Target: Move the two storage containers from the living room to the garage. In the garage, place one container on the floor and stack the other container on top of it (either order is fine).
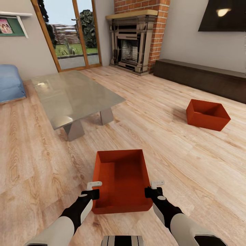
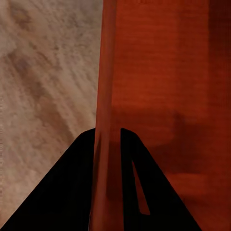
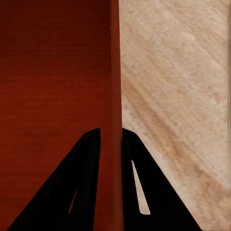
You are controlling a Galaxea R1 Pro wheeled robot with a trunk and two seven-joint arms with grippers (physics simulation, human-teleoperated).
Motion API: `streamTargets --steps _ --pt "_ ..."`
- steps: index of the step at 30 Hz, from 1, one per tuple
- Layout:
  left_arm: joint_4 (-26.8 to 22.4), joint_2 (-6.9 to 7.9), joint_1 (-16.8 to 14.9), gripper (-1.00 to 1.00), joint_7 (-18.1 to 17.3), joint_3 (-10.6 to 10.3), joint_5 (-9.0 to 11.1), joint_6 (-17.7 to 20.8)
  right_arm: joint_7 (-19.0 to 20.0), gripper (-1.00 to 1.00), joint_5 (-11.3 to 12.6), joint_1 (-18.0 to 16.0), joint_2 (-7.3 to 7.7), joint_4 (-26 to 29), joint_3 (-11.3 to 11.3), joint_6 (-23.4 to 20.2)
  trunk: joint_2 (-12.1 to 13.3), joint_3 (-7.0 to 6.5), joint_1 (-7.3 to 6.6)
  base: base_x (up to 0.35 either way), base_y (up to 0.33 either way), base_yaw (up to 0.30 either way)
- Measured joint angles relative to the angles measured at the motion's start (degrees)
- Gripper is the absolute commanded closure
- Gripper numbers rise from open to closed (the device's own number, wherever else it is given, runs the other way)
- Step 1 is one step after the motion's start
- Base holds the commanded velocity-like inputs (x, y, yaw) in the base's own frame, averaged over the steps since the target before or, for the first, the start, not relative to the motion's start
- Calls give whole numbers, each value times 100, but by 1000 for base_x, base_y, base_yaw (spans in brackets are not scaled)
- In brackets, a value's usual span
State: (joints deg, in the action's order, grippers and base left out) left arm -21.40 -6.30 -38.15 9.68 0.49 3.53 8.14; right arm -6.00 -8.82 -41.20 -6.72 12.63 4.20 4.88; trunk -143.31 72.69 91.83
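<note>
Clamped on opposite side walls of near container (image 1: 122, 180): left gripper (image 1: 93, 190), right gripper (image 1: 153, 188), walls pinched between fingers; second container (image 1: 207, 114) well beyond right gripper.

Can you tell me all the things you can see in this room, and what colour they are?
storage containers: two, orange-red; near one held up off the wood floor between the grippers, far one on the floor to the right
coffee table: one, glass top, left of centre
sofa: one, blue, far left edge
fireplace: one, red brick, back corner
TV: one, black, on the right wall
low bench: one, dark brown, under the TV
glass door: one, wood frame, back wall
left gripper: black, fingers either side of the near container's left wall
right gripper: black, fingers either side of its right wall
</note>
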Motion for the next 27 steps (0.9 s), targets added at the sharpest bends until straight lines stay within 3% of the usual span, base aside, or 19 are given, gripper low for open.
streamTargets --steps 6,27 --pt "2 1 1 100 -1 -2 8 -6 -21 100 24 0 2 3 -41 -2 8 -133 -15 0 0 0" --pt "7 2 1 100 2 -2 17 -6 -25 100 18 -1 -2 4 -40 -14 849 -510 -476 0 0 0"
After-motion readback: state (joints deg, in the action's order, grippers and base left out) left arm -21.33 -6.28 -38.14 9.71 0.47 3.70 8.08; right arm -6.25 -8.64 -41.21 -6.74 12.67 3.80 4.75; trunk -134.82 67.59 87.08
